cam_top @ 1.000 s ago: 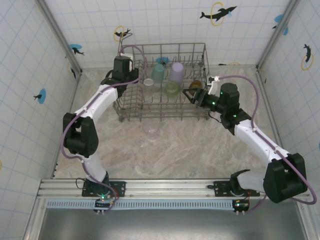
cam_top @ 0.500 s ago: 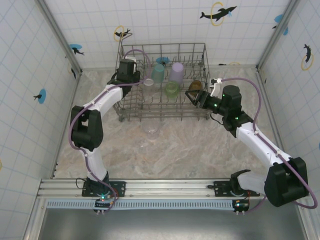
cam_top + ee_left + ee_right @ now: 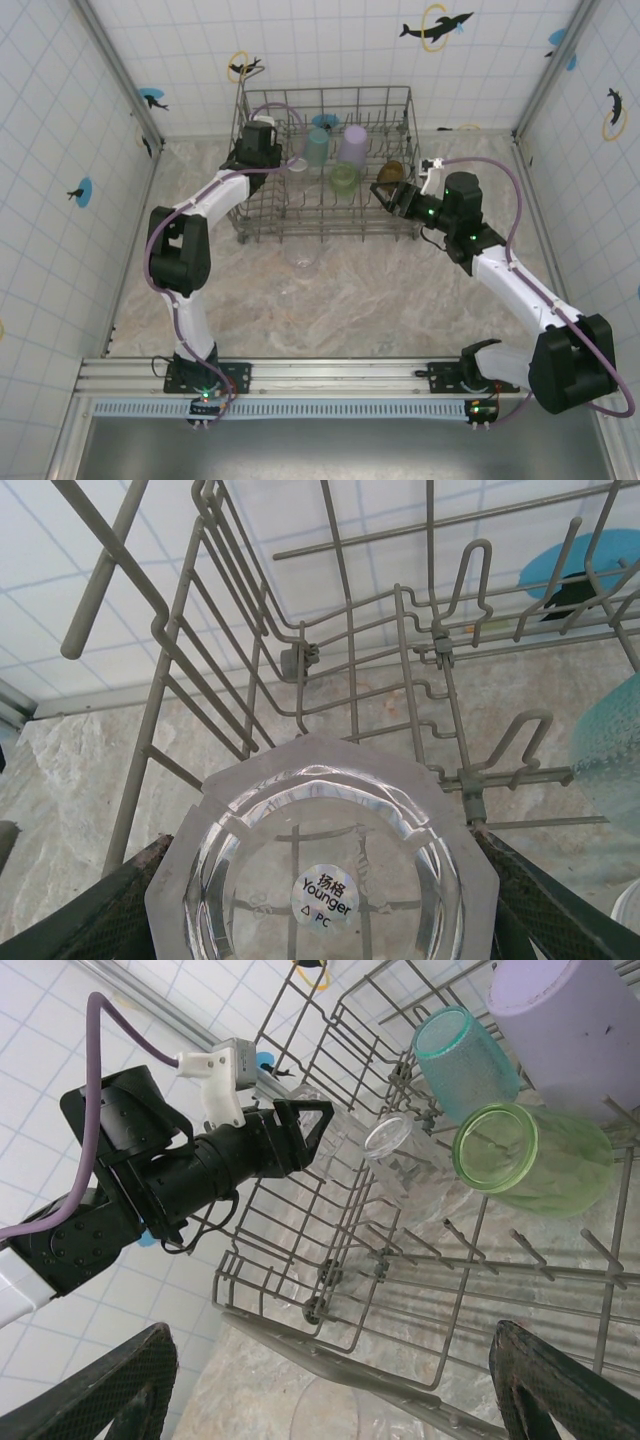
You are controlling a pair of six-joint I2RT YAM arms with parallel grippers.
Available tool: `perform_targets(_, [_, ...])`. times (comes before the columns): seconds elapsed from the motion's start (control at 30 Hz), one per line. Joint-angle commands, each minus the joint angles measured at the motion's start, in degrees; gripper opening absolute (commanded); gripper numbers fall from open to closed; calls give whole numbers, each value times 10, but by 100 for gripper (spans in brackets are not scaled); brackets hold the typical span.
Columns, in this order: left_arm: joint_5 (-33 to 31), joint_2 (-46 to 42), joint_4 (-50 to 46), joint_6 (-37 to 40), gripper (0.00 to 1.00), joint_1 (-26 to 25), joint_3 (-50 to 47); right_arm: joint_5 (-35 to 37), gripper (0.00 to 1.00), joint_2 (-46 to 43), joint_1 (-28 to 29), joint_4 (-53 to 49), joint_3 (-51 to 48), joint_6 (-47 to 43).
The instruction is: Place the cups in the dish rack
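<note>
The tabletop point(image 3: 400, 300) is pale marbled stone, boxed in by white tiled walls point(image 3: 330, 50) with dolphin stickers. The dish rack point(image 3: 330, 228) sits toward twelve o'clock, its back near the far wall. Bare table lies open from its front rail down to six o'clock and along both sides.

At the rack's nine o'clock end the left gripper point(image 3: 327, 845) reaches in among the wires, pinching a clear cup point(image 3: 320, 900) by its sides. Toward three o'clock sit a teal cup point(image 3: 316, 147) and a lavender cup point(image 3: 354, 145). A light green cup point(image 3: 345, 178) sits in front of them, and an amber cup point(image 3: 391, 171) at the far end. The right gripper point(image 3: 335, 1340) hangs just beside the amber one, fingers spread wide with nothing between them. A loose clear tumbler point(image 3: 302, 260) sits on the table just off the rack's six o'clock side.
</note>
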Motion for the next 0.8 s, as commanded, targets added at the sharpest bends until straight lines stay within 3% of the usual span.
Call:
perform_targets(0.0, [-6,5,11,-16,0,0,-8,0,84,-14,-2,4,-9,-1])
perform_targets(0.47, [-29,0,-8,-48,0,-26,-29,-2,84,-20,-3,13,-19,3])
perform_targets(0.77, [-84,8,-20,-53,0,-26,-31,-4,84,-34,-7,7,-24,0])
